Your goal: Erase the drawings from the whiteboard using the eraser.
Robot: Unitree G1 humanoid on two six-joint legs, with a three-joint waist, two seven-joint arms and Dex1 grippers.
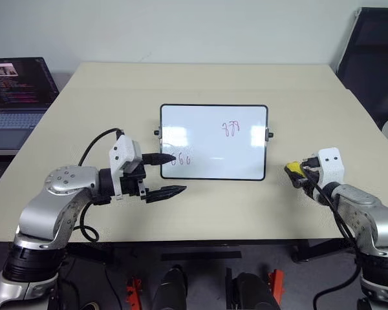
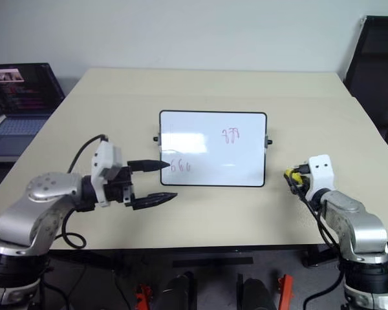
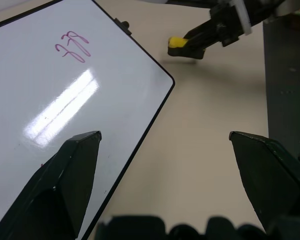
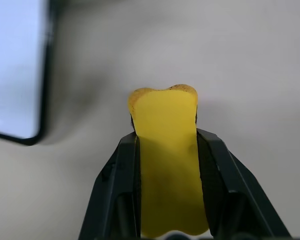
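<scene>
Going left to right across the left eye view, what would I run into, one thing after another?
Laptop → left gripper, open by the board's near left corner → whiteboard with its two drawings, one near, one farther right → eraser → right gripper, shut on it → dark chair.

Glossy board, matt table, soft eraser

The whiteboard [image 1: 207,145] is smooth and glossy, mirroring a streak of light inside its thin black frame. The beige table [image 1: 200,84] looks matt and even. The yellow eraser [image 4: 166,150] appears soft and foamy, pinched inward between smooth black plastic fingers [image 4: 115,185].
</scene>
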